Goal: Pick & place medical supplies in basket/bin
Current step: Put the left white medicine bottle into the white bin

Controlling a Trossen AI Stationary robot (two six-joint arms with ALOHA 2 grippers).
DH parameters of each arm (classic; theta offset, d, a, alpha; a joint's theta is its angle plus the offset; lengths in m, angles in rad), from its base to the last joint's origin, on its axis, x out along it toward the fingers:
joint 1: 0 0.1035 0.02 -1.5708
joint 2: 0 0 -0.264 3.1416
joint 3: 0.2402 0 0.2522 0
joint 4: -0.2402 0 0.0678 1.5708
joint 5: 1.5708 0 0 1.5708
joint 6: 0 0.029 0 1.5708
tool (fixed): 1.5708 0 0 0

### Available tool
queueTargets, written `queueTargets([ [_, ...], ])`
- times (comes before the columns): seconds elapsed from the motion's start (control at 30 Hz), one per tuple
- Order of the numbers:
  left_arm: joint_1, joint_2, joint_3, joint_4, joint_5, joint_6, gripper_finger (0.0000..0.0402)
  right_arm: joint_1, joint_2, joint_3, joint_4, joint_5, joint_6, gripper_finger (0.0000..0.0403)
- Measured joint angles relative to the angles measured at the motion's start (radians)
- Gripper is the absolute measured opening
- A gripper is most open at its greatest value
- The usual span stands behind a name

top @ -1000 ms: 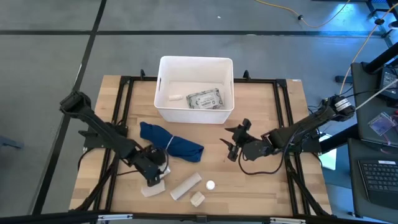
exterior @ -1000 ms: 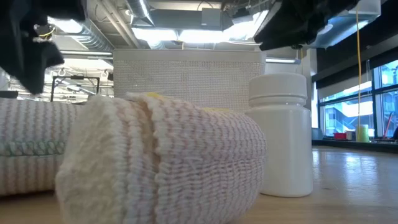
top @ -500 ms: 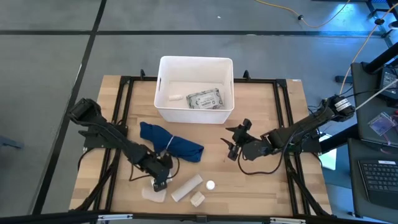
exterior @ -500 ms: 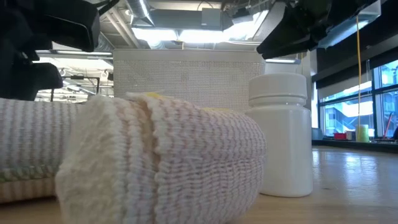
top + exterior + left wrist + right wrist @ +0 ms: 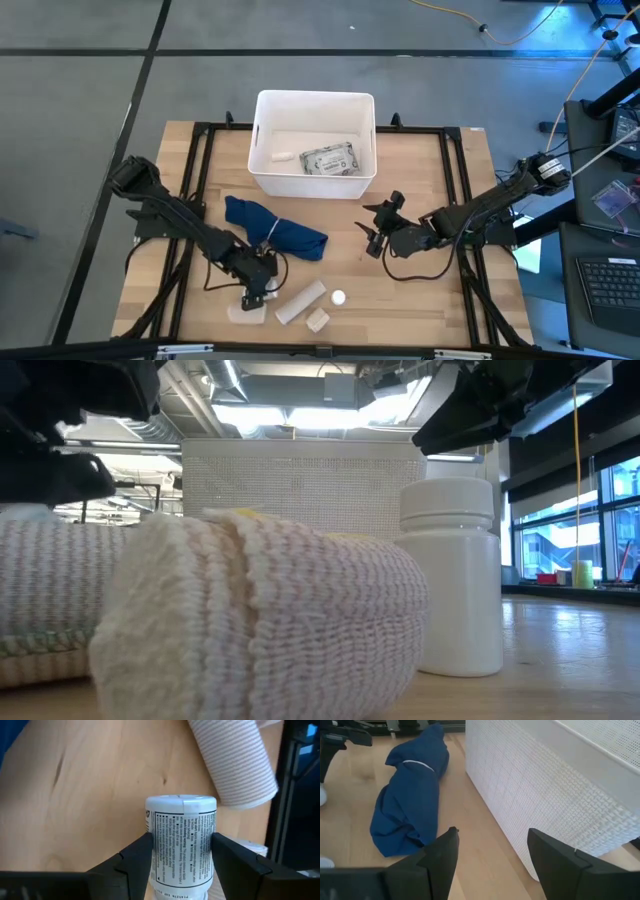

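Note:
A white bottle with a printed label (image 5: pixel 181 840) sits between the fingers of my left gripper (image 5: pixel 256 292), near the table's near-left corner. Beside it on the table lie a long beige bandage roll (image 5: pixel 300 300) and a beige block (image 5: pixel 318 320). A small white vial (image 5: pixel 339 297) stands there upright. The white basket (image 5: pixel 262 130) at the far middle holds a grey dotted packet (image 5: pixel 330 160) and a small white item (image 5: pixel 283 156). My right gripper (image 5: pixel 372 236) hovers open, right of the blue cloth (image 5: pixel 275 232), with nothing between its fingers. My left gripper pinches the bottle's labelled body (image 5: pixel 156 845) between its two fingers, one on each side. The fingers slant down toward the near edge and lie along the bottle. Its far end (image 5: pixel 180 800) sticks out past the fingertips. Whether it is clear of the table, I cannot tell.
The rolled blue cloth lies between the basket and the supplies. A black frame (image 5: pixel 190 200) runs along the table's edges. The basket's perforated wall (image 5: pixel 545 785) stands just beyond my right gripper. There is bare wood (image 5: pixel 420 300) at the near right.
My left gripper has gone toward the table's near edge and a little down, tipping more steeply. The white bottle has gone with it, toward the beige roll. The gap between its fingers has stayed the same.

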Motion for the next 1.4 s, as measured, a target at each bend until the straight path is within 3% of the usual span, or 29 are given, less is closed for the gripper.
queueTargets([
  [0.47, 0.000, 0.003, 0.001, 0.000, -0.005, 0.060, 0.0191, 0.000, 0.000, 0.000, -0.001, -0.001, 0.000, 0.0237],
  [0.97, -0.004, 0.027, -0.004, 0.004, -0.036, 0.042, 0.0289, 0.000, 0.000, 0.000, -0.008, -0.003, 0.000, 0.0237],
  [1.13, -0.004, 0.057, -0.004, 0.008, -0.072, 0.033, 0.0300, 0.000, 0.000, 0.000, -0.009, -0.003, 0.000, 0.0237],
  [1.4, -0.002, 0.088, -0.004, 0.007, 0.009, 0.030, 0.0301, 0.000, 0.000, 0.000, -0.010, -0.003, -0.002, 0.0237],
])
